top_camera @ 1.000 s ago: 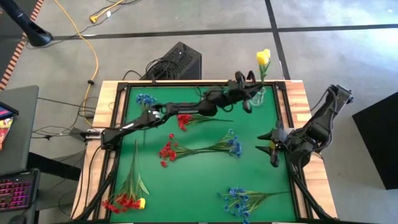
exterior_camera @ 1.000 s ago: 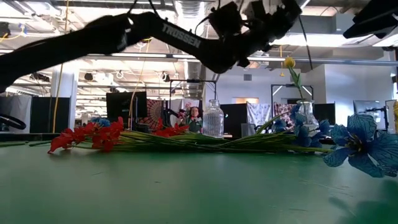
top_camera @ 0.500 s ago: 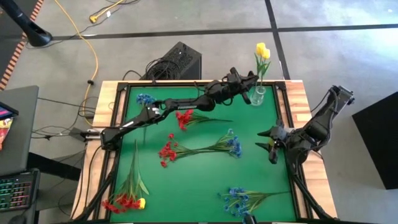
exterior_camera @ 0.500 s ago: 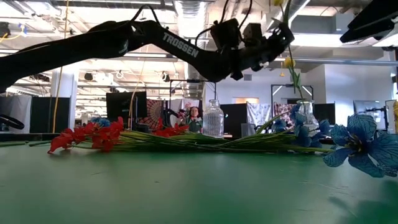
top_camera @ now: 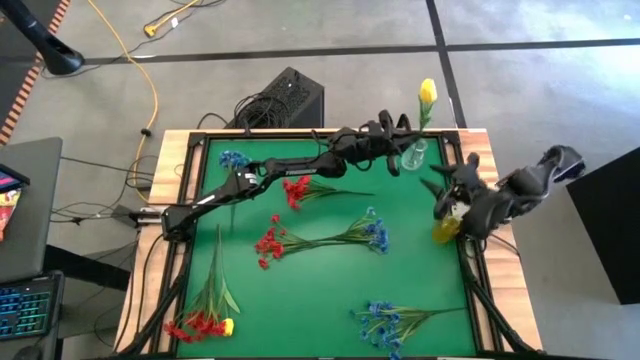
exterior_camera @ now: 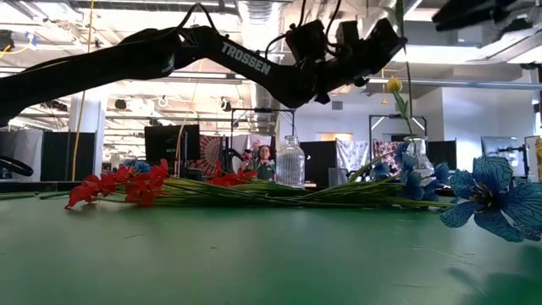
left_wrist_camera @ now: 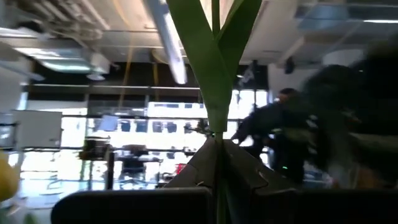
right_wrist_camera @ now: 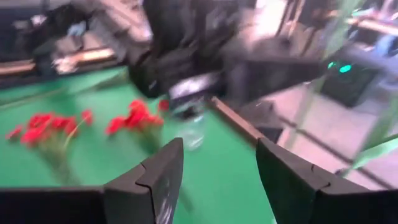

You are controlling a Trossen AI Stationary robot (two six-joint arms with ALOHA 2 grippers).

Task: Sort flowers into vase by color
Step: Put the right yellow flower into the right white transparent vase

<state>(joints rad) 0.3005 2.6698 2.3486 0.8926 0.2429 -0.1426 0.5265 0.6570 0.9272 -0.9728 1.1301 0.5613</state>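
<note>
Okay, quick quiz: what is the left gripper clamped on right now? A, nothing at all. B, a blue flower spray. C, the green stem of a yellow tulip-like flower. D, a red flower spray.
C: the left gripper is shut on the green stem of the yellow tulip-like flower, beside the clear glass vase at the far edge of the table; the left wrist view shows stem and leaves rising from its fingertips.

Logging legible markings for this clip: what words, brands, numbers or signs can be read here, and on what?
"TROSSEN": white letters on the left arm, read in the low view.
Monitors and wall hangings in the room behind the table: too small to read.
High view and both wrist views: no readable text.
</note>
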